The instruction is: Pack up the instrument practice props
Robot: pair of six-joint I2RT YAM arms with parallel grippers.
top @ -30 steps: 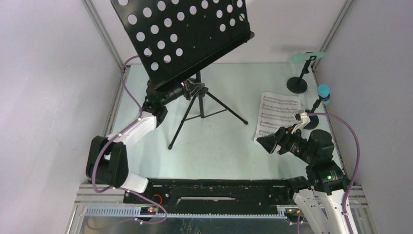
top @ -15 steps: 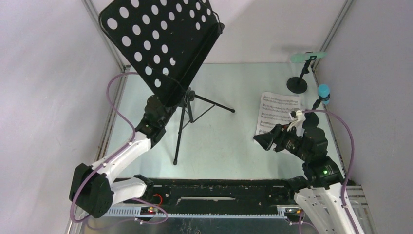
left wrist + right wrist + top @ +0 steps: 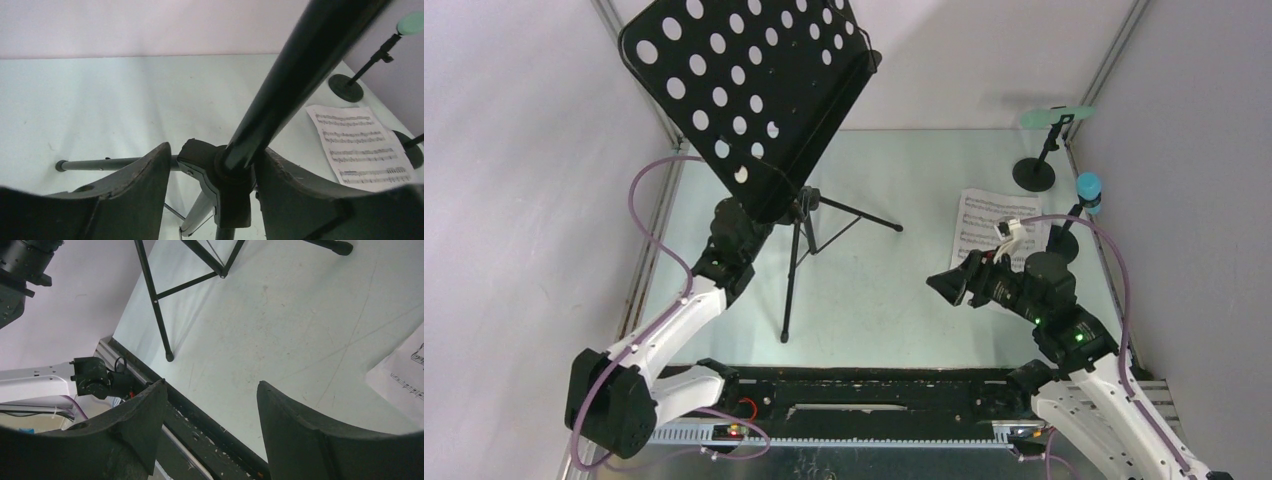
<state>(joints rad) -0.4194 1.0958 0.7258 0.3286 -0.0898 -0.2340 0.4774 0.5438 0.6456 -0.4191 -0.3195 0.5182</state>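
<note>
Loosely between left jaws stands the music rack.

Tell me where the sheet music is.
In the top view, the sheet music lies flat at the right of the table, left of the blue microphone and next to the right gripper.

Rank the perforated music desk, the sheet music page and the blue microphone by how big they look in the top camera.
1. perforated music desk, largest, though raised nearer the camera.
2. sheet music page.
3. blue microphone, smallest.
</note>
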